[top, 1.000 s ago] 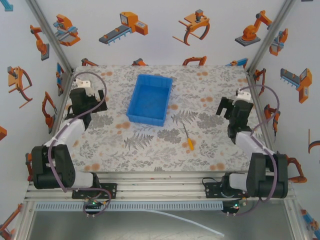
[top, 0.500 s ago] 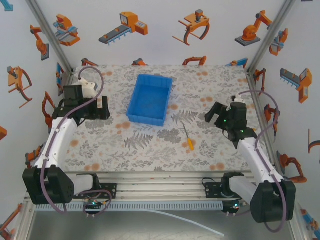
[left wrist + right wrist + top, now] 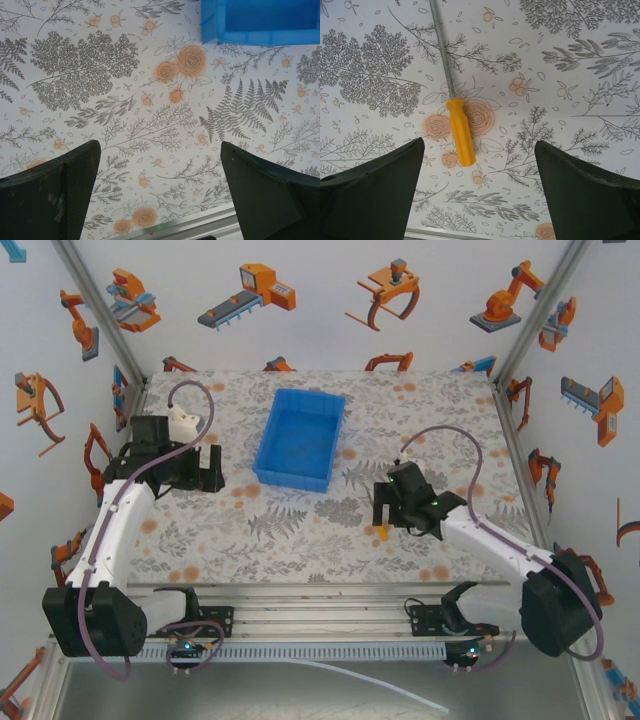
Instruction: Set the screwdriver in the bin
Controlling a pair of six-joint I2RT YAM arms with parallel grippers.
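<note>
One screwdriver (image 3: 460,135), flat, between the wide-apart fingers (image 3: 370,195) of the released right end effector (image 3: 479,147).

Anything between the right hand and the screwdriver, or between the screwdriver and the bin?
Nothing visible. The open right hand hangs right above the screwdriver, and no object lies between it and the bin.

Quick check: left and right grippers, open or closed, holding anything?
Left gripper: open, holding nothing.
Right gripper: open, holding nothing, hovering over the screwdriver.
</note>
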